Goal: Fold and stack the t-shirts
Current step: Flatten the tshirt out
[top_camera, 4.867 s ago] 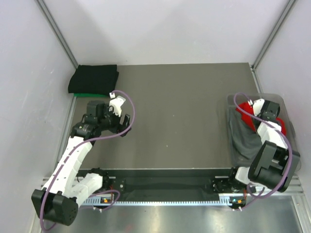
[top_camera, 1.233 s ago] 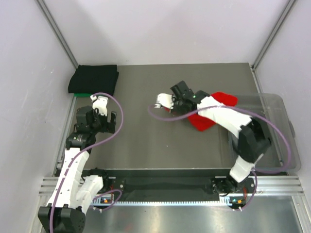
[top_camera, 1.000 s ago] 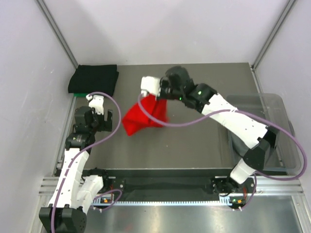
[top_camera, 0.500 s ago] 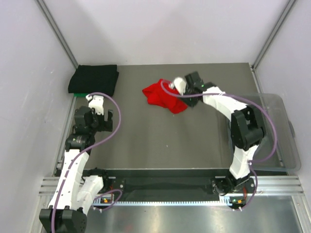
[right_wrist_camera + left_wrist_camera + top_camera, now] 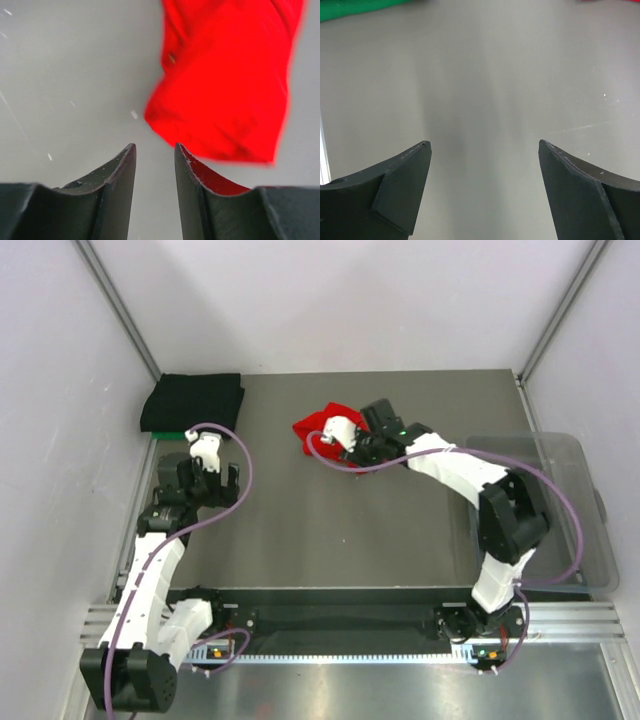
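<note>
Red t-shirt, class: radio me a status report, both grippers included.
Left fingers wide open over grey table. Right fingers narrowly apart, empty. Crumpled red cloth t-shirt lies unfolded just beyond them. Nothing in between.

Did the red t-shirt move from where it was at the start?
Yes. The red t-shirt went left, out of the clear bin and onto the table, so it is now nearer the folded black t-shirt.
</note>
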{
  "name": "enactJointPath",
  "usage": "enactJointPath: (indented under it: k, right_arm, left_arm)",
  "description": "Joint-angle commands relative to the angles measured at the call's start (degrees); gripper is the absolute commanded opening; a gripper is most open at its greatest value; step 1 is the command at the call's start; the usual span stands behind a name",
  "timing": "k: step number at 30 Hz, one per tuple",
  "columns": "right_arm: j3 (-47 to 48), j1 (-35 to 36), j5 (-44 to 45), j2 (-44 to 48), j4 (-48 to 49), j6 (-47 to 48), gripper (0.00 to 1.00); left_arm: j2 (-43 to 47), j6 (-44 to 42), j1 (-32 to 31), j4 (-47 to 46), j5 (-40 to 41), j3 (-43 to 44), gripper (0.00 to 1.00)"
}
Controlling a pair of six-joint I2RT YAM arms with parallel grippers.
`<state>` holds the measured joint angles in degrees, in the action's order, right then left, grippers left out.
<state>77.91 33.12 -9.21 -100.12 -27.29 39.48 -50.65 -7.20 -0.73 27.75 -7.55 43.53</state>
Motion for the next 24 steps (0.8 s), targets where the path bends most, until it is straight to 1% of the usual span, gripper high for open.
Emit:
enactJointPath:
  k: [1, 3, 6, 7, 8, 10, 13, 14, 18, 24]
  right_arm:
    - [3.65, 3.52, -1.60, -5.26, 2.76, 2.53, 0.38]
    - [5.92, 4.93, -1.07, -7.80, 3.56, 2.61, 0.38]
    - [6.99, 6.42, 0.07, -9.65, 7.76, 3.14, 0.40]
    - [7.34, 7.12, 1.29, -10.09, 10.39, 3.14, 0.40]
    - [7.78, 7.48, 2.09, -11.32, 11.37, 3.14, 0.42]
    - [9.80, 8.09, 4.80, -12.99, 13.30, 2.88, 0.42]
    - [13.31, 8.62, 4.91, -16.24, 11.92, 2.97, 0.41]
    - [13.67, 8.88, 4.73, -16.77, 11.73, 2.97, 0.39]
    - [14.37, 9.76, 6.40, -19.41, 11.03, 4.54, 0.38]
    - [16.75, 9.59, 8.86, -23.72, 5.42, 7.18, 0.36]
  left_arm:
    - [2.57, -0.44, 0.38, -0.68, 0.08, 1.21, 0.92]
    - [2.84, -0.62, 0.38, 0.02, 0.61, 1.47, 0.91]
    - [3.54, -1.06, 0.38, 0.90, 0.34, 1.65, 0.89]
    - [3.89, -1.15, 0.38, 1.17, 0.52, 1.73, 0.89]
    - [3.98, -0.97, 1.86, 1.17, 0.78, 1.74, 0.88]
    - [3.90, -0.97, 2.05, 1.43, 1.74, 2.00, 0.88]
    - [4.07, -0.97, 2.05, 1.70, 1.84, 2.09, 0.88]
    - [4.07, -0.97, 2.05, 1.70, 1.93, 2.09, 0.88]
    - [4.25, -0.97, 2.14, 1.52, 2.45, 1.83, 0.88]
    - [4.16, -1.06, 2.14, 1.17, 2.63, 1.39, 0.88]
